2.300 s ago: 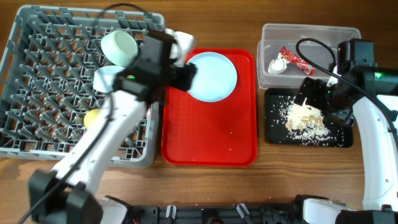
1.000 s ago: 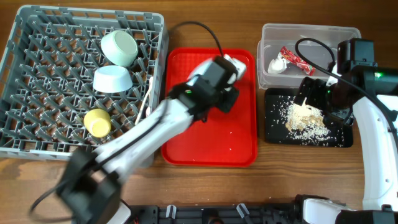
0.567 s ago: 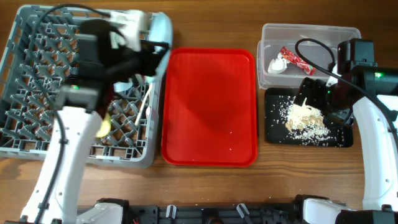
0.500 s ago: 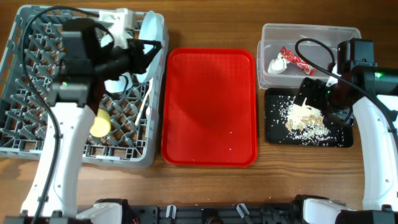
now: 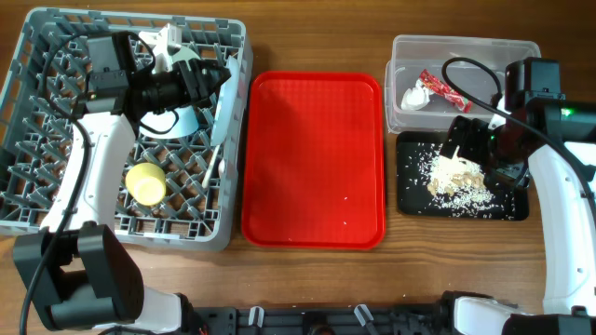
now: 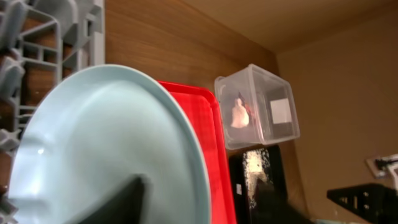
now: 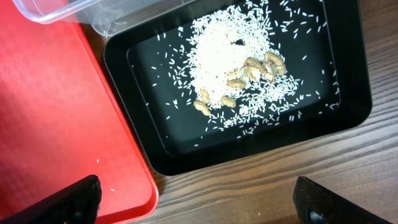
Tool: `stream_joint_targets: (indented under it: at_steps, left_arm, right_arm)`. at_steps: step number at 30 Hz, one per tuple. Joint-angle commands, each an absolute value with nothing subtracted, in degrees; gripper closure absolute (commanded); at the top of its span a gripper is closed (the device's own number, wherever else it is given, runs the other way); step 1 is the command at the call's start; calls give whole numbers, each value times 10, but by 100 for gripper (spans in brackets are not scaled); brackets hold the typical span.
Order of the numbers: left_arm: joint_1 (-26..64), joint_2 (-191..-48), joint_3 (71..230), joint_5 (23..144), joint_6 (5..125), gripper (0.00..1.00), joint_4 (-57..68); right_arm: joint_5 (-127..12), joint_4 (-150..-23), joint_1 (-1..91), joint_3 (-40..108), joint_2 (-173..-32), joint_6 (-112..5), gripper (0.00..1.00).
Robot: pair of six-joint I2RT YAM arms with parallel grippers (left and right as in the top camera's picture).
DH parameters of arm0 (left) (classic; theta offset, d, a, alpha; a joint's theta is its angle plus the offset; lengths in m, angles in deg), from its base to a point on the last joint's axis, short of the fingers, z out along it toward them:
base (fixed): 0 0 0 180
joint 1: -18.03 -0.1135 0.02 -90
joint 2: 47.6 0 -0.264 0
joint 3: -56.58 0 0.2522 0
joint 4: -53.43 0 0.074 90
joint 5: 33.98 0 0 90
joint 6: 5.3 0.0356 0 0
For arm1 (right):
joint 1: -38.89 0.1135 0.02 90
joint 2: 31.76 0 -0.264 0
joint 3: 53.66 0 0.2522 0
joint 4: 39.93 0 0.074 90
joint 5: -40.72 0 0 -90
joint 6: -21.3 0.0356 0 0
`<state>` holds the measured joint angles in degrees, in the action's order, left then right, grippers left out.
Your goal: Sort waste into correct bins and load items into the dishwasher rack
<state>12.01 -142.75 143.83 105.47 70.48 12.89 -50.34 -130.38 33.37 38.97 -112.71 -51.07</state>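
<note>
Overhead. Dishwasher rack (image 5: pixel 56 130) fills the upper left of the frame. Left gripper (image 5: pixel 212 80) is over the rack's right side, letting go of the pale blue plate (image 5: pixel 224 100), which stands on edge just inside the rack's right wall. Yellow cup (image 5: pixel 144 181) sits in the rack below the arm. A white utensil (image 5: pixel 216 160) leans among the pegs below the plate; fork or spoon, cannot tell. Red tray (image 5: pixel 314 158) is at centre. Clear tub (image 5: pixel 466 51), upper right, holds the red wrapper (image 5: pixel 441 87) and the tissue (image 5: pixel 415 96). Black tray (image 5: pixel 503 209) lies just below the tub and carries the rice scraps (image 5: pixel 454 179). Right gripper (image 5: pixel 477 140) hangs over the black tray's upper edge.

Left wrist. The plate's face fills the lower left; one dark finger (image 6: pixel 124 202) lies across it. Behind it are the red tray's edge, the tub with the tissue, and the black tray.

Right wrist. Fingers (image 7: pixel 78 198) show at the bottom corners, spread wide, nothing between them. Rice is heaped at the black tray's centre with a few brown nut-like pieces (image 7: pixel 252 71) on it, and loose grains lie around the heap.
</note>
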Motion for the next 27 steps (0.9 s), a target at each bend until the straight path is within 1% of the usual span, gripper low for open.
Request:
stream_joint_targets:
  at_steps: [1,2,3,4,5,6,9,10,12,14,15,18,19,23,24,27]
  left_arm:
    - [111,-1413,1440,1037,710,24,130]
    - [108,-1402,1440,1033,710,18,130]
    - [103,-1382,1440,1010,710,7,125]
    - [101,-1362,1440,963,710,0,109]
    - [101,-1335,1440,877,709,0,71]
    - [101,-1325,1440,839,709,0,46]
    - [114,-1309,1440,639,683,0,-101]
    - [119,-1311,1439,600,683,0,-145]
    - [121,-1311,1439,585,683,0,-213]
    - [121,-1311,1439,585,682,0,-262]
    - [121,-1311,1438,580,674,0,-287]
    - [125,-1304,1434,578,688,0,-325]
    - [134,-1282,1423,579,707,0,-317]
    - [182,-1102,1329,578,715,0,-249]
    - [199,-1037,1291,579,721,0,-221]
    - [224,-902,1224,579,720,0,-183]
  right_arm:
    - [-507,-1302,331,390,-1125,-522,0]
    - [-509,-1299,331,390,-1125,-524,0]
    - [-536,-1294,332,390,-1125,-555,0]
    - [-595,-1286,332,390,-1125,-602,0]
    - [-638,-1267,336,390,-1125,-614,0]
    - [-642,-1253,341,390,-1125,-614,0]
    - [-642,-1154,382,390,-1125,-627,0]
    - [-635,-1117,400,390,-1126,-627,0]
    - [-608,-1069,433,390,-1132,-621,0]
    - [-584,-1085,435,389,-1140,-608,0]
    - [-561,-1102,434,389,-1142,-573,0]
    - [-578,-1118,426,377,-1124,-550,0]
    - [-581,-1114,426,360,-1100,-550,0]
    - [-578,-1035,426,207,-927,-551,0]
    - [-578,-1017,426,167,-874,-551,0]
    - [-544,-1021,426,107,-747,-550,0]
